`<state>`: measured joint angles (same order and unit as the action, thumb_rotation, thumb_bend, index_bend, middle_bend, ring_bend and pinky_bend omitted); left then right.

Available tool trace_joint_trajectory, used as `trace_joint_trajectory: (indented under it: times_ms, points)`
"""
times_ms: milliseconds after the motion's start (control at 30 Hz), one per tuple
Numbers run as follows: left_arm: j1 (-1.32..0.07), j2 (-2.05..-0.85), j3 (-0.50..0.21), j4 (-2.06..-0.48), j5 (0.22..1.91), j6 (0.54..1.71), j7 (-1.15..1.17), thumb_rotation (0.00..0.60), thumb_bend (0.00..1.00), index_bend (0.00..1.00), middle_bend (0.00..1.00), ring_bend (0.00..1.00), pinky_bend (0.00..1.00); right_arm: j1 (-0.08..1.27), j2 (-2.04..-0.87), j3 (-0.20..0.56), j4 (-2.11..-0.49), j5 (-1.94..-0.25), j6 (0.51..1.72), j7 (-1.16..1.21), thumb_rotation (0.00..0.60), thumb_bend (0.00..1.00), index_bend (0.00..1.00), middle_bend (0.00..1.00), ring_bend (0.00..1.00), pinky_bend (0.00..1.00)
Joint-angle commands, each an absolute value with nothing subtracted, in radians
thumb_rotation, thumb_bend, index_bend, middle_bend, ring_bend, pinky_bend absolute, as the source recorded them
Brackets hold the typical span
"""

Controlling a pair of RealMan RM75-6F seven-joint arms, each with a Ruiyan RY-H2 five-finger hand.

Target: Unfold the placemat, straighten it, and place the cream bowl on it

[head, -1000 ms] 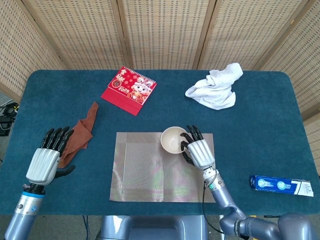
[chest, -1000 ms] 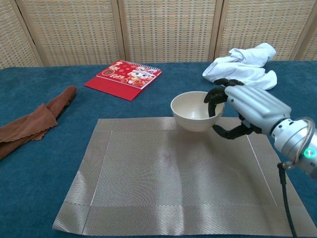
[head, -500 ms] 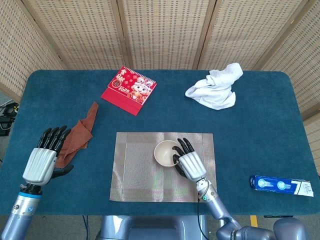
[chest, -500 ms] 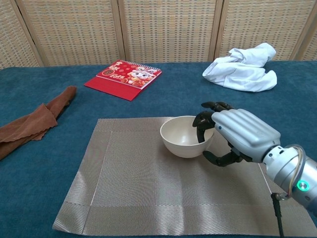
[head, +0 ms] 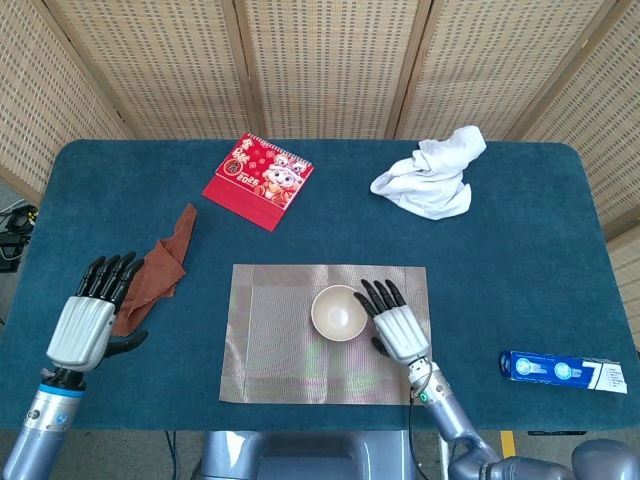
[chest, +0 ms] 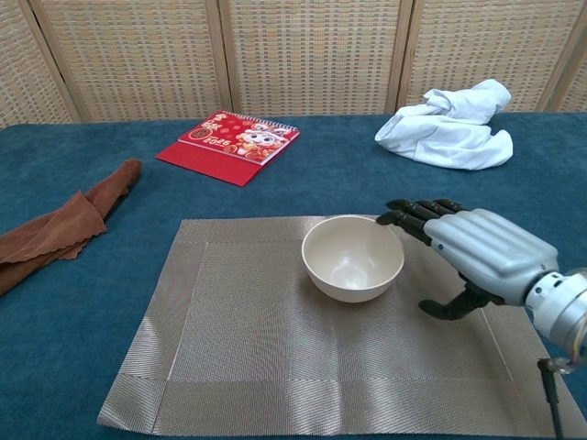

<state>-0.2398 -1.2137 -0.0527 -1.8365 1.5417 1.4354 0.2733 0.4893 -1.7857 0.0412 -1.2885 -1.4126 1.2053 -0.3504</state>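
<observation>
Woven cane screens close off the top of both views, and below them a blue-covered table (head: 520, 250) fills the frame. At its lower centre the placemat (head: 280, 345) is laid out flat and square to the table edge, with the cream bowl (head: 338, 312) set upright on it, a little right of the mat's middle. The right hand (head: 398, 325) is seen just beside the bowl, to its right, fingers spread, one fingertip still at the rim in the chest view; nothing is held. The left hand (head: 88, 312) is hung at the lower left of the head view, fingers extended, empty, beside a brown cloth (head: 160, 268).

The step in hand is judged to be the release and retreat. It would best be done by drawing the right hand up and to the right, so the rim is not clipped and the mat is not dragged.

The bowl is plain, smooth and round, pale cream, and empty inside.
</observation>
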Motion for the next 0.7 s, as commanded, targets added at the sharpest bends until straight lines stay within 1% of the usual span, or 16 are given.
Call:
trace_joint_trajectory:
  times_ms: [33, 167, 233, 433, 700]
  points:
    - [-0.238, -1.212, -0.054, -1.837, 1.541, 1.438, 0.271, 0.600, 0.10, 0.00, 0.00, 0.00, 0.00, 0.469, -1.747, 0.042, -1.316, -1.405, 1.216, -0.376, 0.600, 0.43, 0.09, 0.00, 0.00, 0.00]
    - [-0.234, -1.208, -0.053, -1.838, 1.545, 1.444, 0.268, 0.600, 0.10, 0.00, 0.00, 0.00, 0.00, 0.441, -1.691, 0.046, -1.333, -1.417, 1.266, -0.360, 0.600, 0.43, 0.09, 0.00, 0.00, 0.00]
    - [-0.226, -1.205, -0.048, -1.840, 1.553, 1.454, 0.271, 0.600, 0.10, 0.00, 0.00, 0.00, 0.00, 0.401, -1.615, 0.060, -1.348, -1.427, 1.338, -0.309, 0.600, 0.42, 0.09, 0.00, 0.00, 0.00]
    - [-0.190, -1.204, -0.019, -1.817, 1.567, 1.484, 0.270, 0.600, 0.10, 0.00, 0.00, 0.00, 0.00, 0.321, -1.481, 0.063, -1.354, -1.441, 1.439, -0.184, 0.600, 0.41, 0.09, 0.00, 0.00, 0.00]
    - [-0.148, -1.219, 0.007, -1.765, 1.588, 1.525, 0.265, 0.600, 0.10, 0.00, 0.00, 0.00, 0.00, 0.220, -1.394, 0.029, -1.326, -1.484, 1.545, -0.058, 0.600, 0.40, 0.08, 0.00, 0.00, 0.00]
